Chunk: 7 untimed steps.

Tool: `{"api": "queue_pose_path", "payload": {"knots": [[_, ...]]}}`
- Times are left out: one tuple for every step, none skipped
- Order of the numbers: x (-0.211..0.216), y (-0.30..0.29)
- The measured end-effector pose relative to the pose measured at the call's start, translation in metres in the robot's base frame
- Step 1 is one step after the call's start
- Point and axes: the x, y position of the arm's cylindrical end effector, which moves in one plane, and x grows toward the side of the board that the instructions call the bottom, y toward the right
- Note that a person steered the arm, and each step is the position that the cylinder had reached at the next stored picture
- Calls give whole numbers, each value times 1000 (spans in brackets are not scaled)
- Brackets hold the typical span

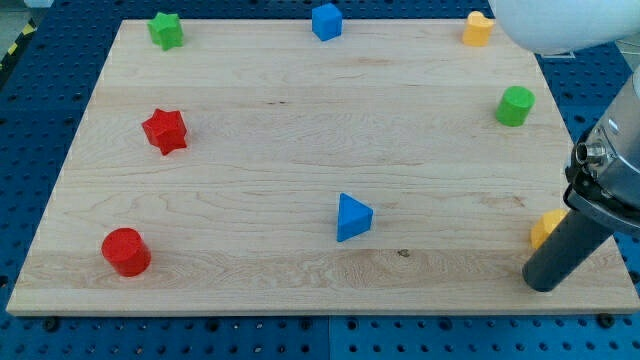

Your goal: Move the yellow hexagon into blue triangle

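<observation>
The arm's dark rod comes down at the view's lower right, its tip (pixel 545 285) resting on the wooden counter (pixel 300 140) near the right edge. This hand has no jaws to open or close and grips nothing; it is a bare rod that only pushes. Just above the tip and touching the rod's side, a yellow block (pixel 545 227) pokes out from behind it, partly hidden, its shape hard to read; it is taken here to be the yellow hexagon. The blue triangle (pixel 353 217) lies well apart toward the view's left, at roughly the same height on the board. So the push must run leftward, and the tip probably needs to get round to the yellow block's right side first. Farther out sit a green cylinder (pixel 515 105), a yellow heart-like block (pixel 478 28), a blue cube (pixel 326 21), a green star (pixel 166 30), a red star (pixel 165 131) and a red cylinder (pixel 126 251).
</observation>
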Motion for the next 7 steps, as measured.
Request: {"api": "queue_pose_path", "payload": {"knots": [[4,13],[5,24],[-15,49],[-15,78],[-35,77],[-43,54],[-43,39]]}}
